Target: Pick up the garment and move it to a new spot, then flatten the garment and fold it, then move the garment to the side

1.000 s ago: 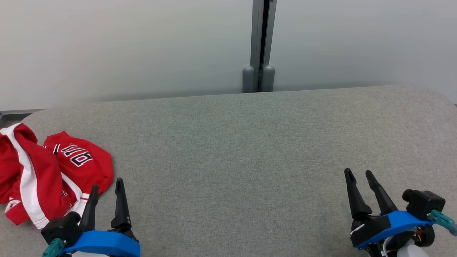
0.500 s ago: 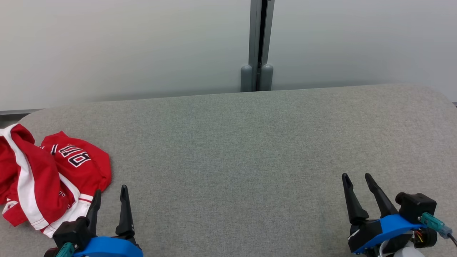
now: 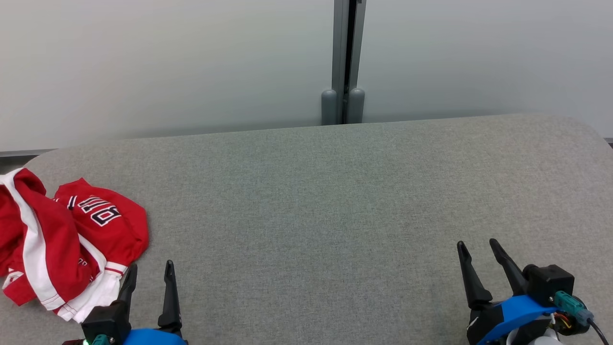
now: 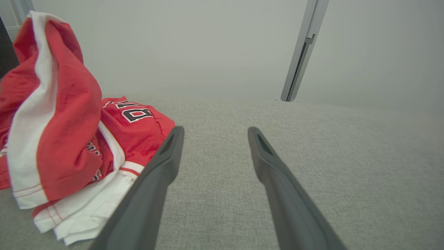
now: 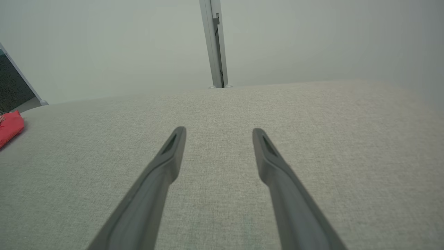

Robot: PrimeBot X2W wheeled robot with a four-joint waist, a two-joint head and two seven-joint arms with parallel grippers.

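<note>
Garment: a red garment [image 3: 72, 235] with white stripes and black-and-white lettering [image 3: 98, 211] is seen crumpled in a heap at the left end of the surface [image 3: 311, 201]. It is partly cut off by the left edge of the head view.
Garment shape: it is neither flattened nor folded. In the left wrist view one bunched part stands higher than the rest, and a white hem [image 4: 90, 211] is turned toward the camera.
Left claw: the left claw [image 3: 150, 264] is found at the lower left of the head view, fingers spread wide, with nothing held between them.
Left claw and garment: the claw's outer finger is placed just beside the white hem. Whether it touches the cloth cannot be told.
Right claw: the right claw [image 3: 477, 242] is found at the lower right of the head view, fingers likewise parted and empty, over bare grey fabric and well apart from the garment.
Surface: a grey woven covering with rounded far corners is shown.
Background: a pale wall [image 3: 167, 62] is seen behind the far edge, divided by a grey upright post [image 3: 343, 57].
</note>
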